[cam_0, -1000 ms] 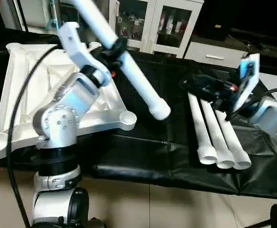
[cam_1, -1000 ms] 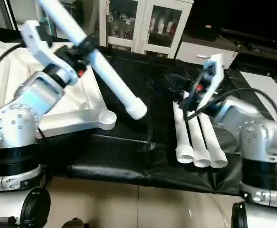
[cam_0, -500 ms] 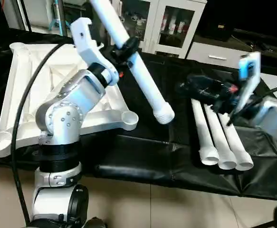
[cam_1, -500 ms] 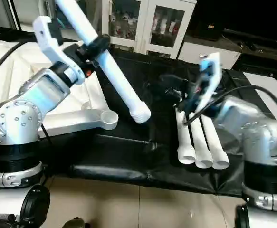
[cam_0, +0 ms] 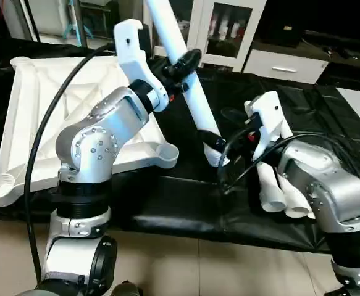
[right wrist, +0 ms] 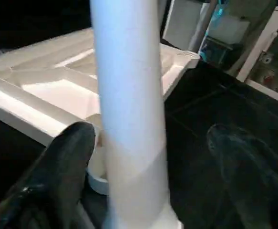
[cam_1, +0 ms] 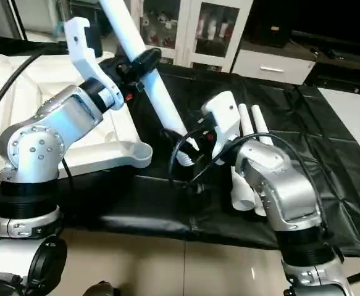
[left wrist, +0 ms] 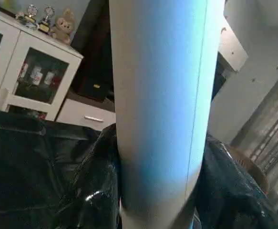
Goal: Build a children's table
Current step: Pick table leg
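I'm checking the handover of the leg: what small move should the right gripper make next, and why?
Probably close the right gripper on the leg: its open fingers straddle the lower end, while the left gripper grips the leg higher up.

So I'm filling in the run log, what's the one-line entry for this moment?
left pincer: shut on leg | right pincer: open around leg's lower end | tabletop: underside up | spare legs: on cloth

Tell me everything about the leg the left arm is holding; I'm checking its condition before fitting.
The held leg is a long, smooth white tube, plastic by its look, tilted steeply with its ribbed lower end down over the black cover. The left gripper clamps it mid-length. The right gripper has open jaws either side of its lower part. No damage shows.
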Controlling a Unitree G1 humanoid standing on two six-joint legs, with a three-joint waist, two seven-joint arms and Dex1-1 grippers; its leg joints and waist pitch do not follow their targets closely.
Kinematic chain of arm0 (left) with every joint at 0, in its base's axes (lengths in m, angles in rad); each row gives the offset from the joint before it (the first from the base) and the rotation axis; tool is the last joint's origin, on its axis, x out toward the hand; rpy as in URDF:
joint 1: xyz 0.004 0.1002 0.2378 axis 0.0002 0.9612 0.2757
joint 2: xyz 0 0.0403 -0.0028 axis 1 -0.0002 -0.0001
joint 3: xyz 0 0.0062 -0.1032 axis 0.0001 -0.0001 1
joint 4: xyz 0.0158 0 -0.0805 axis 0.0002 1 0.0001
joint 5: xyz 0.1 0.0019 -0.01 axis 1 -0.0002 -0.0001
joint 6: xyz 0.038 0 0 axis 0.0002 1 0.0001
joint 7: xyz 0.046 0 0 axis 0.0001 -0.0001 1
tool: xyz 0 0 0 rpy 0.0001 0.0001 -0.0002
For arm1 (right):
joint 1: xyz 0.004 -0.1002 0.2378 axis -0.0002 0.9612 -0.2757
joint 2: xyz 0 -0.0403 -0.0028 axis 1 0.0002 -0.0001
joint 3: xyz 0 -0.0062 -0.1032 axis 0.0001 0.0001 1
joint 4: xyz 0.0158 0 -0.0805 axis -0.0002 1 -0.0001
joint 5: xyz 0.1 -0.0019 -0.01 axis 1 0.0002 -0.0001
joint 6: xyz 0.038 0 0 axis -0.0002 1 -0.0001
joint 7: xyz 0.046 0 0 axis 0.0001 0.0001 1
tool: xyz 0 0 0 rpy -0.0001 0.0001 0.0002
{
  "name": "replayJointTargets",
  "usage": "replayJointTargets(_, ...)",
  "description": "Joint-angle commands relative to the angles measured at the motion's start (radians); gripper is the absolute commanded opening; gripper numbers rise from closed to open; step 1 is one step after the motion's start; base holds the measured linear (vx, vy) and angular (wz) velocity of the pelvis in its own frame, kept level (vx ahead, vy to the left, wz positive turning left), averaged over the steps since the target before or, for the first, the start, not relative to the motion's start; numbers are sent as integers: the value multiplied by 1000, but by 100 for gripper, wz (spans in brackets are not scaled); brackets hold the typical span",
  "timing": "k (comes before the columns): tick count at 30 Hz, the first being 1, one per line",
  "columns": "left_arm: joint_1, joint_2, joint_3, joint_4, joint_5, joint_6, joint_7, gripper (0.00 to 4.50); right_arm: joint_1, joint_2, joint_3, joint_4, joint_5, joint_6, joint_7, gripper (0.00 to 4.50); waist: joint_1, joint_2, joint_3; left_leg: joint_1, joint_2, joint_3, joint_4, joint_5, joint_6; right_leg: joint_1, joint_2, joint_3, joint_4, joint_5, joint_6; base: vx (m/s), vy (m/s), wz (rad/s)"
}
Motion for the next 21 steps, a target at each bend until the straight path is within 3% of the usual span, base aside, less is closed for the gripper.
replayJointTargets(1, -20, -5, -15, -11, 2, 11, -13, 173, -15, -19, 20, 20, -31, -15, 14, 376, -5, 14, -76, 31, 28, -9, -79, -195, -98, 34, -30, 14, -61, -31, -158, 0, 0, 0)
replayJointTargets(7, -18, -2, -10, -21, -2, 19, -16, 173, -25, -17, 57, 59, -53, -37, 61, 320, -4, 1, -74, 30, 30, -6, -78, -185, -77, 33, -32, 16, -64, -52, -158, 0, 0, 0)
replayJointTargets(9, -17, -1, -10, -23, -1, 21, -18, 173, -28, -16, 60, 64, -50, -35, 69, 298, -4, 5, -75, 30, 30, -6, -77, -179, -73, 32, -32, 16, -62, -49, -159, 0, 0, 0)
replayJointTargets(10, -15, 3, -11, -28, -2, 25, -24, 173, -32, -11, 62, 75, -43, -32, 85, 290, -5, -6, -74, 29, 30, -5, -77, -178, -68, 33, -32, 15, -64, -54, -158, 0, 0, 0)
replayJointTargets(12, -14, 5, -12, -32, -3, 27, -26, 173, -33, -9, 62, 79, -40, -32, 92, 276, -3, 0, -74, 31, 31, -5, -77, -176, -66, 31, -33, 16, -63, -62, -160, 0, 0, 0)
replayJointTargets(14, -12, 9, -14, -43, -7, 35, -35, 173, -38, -5, 60, 95, -34, -35, 110, 254, -4, -3, -74, 30, 30, -4, -76, -172, -65, 31, -33, 16, -63, -58, -162, 0, 0, 0)
replayJointTargets(20, -4, 24, -32, -65, -18, 58, -67, 173, -41, 4, 23, 89, 6, -19, 135, 204, -1, 2, -75, 31, 30, -5, -77, -162, -63, 31, -32, 15, -60, -41, -168, 0, 0, 0)
replayJointTargets(21, -4, 24, -32, -65, -18, 58, -67, 208, -41, 4, 23, 89, 6, -19, 135, 198, -1, 2, -75, 31, 30, -5, -77, -162, -63, 31, -32, 15, -60, -41, -168, 0, 0, 0)
